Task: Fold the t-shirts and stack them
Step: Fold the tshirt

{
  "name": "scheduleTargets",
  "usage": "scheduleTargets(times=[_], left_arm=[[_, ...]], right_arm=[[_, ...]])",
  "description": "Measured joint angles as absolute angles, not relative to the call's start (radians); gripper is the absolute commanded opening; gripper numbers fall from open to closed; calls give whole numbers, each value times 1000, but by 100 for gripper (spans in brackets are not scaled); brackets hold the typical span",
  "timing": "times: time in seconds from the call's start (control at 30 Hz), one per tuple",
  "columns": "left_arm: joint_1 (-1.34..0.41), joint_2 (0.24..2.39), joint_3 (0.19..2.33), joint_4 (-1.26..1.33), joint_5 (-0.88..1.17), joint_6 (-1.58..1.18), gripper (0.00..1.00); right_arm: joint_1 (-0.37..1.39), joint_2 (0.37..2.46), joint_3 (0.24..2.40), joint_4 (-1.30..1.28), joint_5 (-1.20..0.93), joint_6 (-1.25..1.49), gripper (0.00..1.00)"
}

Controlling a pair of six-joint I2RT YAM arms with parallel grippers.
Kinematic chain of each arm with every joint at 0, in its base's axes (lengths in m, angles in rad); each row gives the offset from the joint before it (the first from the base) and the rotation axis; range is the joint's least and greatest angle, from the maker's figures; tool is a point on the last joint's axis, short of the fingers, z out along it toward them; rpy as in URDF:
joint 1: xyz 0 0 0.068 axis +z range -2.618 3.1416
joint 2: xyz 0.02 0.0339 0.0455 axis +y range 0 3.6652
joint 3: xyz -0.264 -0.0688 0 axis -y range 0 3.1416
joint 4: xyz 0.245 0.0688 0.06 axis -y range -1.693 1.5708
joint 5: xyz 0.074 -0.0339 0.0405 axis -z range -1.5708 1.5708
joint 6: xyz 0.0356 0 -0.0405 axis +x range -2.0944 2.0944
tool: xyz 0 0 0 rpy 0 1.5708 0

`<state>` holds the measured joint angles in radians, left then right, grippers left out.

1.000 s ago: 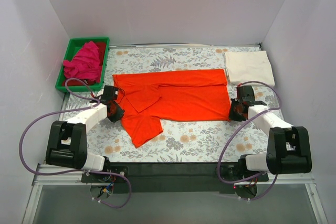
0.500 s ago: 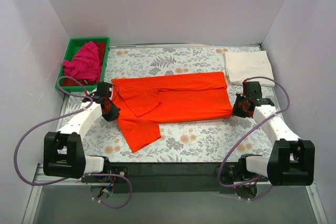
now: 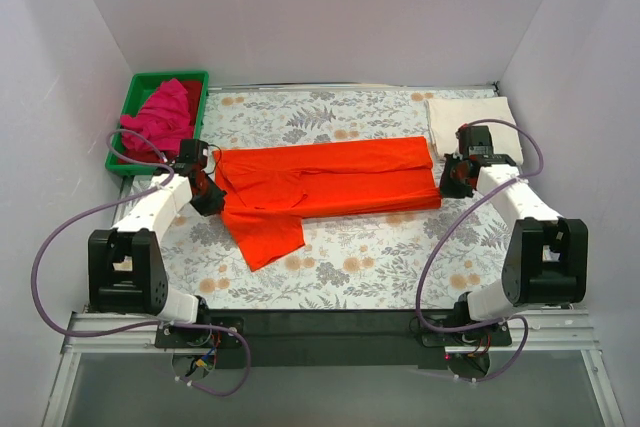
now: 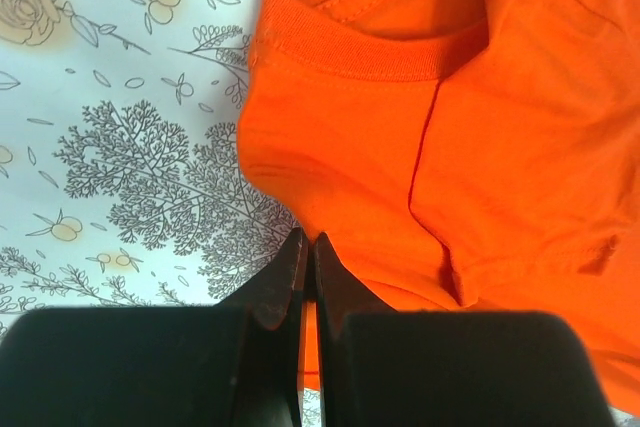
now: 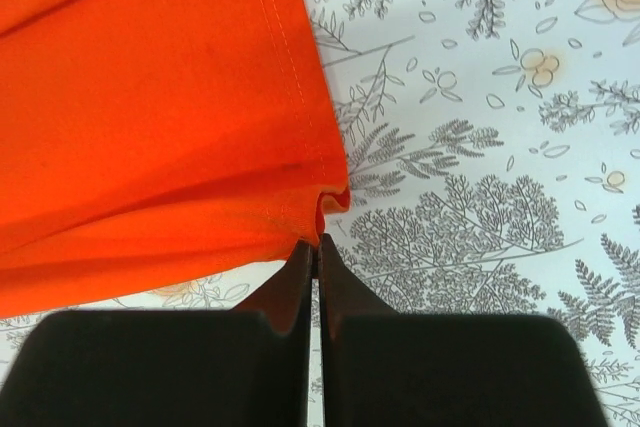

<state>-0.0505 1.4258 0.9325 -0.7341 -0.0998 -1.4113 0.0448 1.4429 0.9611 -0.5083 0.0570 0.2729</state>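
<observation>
So both claws are pinched tight on the orange shirt (image 3: pixel 330 182), one at each end: left claw (image 3: pixel 207 194) by the collar, right claw (image 3: pixel 452 180) on the hem corner. Makes sense, since holding both ends should let the near edge fold over flat, lengthwise. It lies mid-cloth (image 3: pixel 380 267), one sleeve poking toward the bases. White shirt (image 3: pixel 475 122) sits folded far right, presumably the stack spot. Pink shirt (image 3: pixel 160 117) waits crumpled in the tray (image 3: pixel 170 76).

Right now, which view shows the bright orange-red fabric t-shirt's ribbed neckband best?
Left wrist view: the ribbed neckband is large and sharp. The top external view shows it tiny beside the left claw; the right wrist view shows only a hemmed edge of the t-shirt.
</observation>
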Motion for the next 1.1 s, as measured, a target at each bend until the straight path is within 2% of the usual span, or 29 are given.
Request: scheduleTargets(times=[0.53,1.1], left_arm=[[-36,1646,1084,-704,-78,-1371,0],[-28,1678,1084,-668,-78,-1368,0]], right_arm=[[45,1627,1089,-507,46,259,1],[45,1744,1176,-505,41,257,1]])
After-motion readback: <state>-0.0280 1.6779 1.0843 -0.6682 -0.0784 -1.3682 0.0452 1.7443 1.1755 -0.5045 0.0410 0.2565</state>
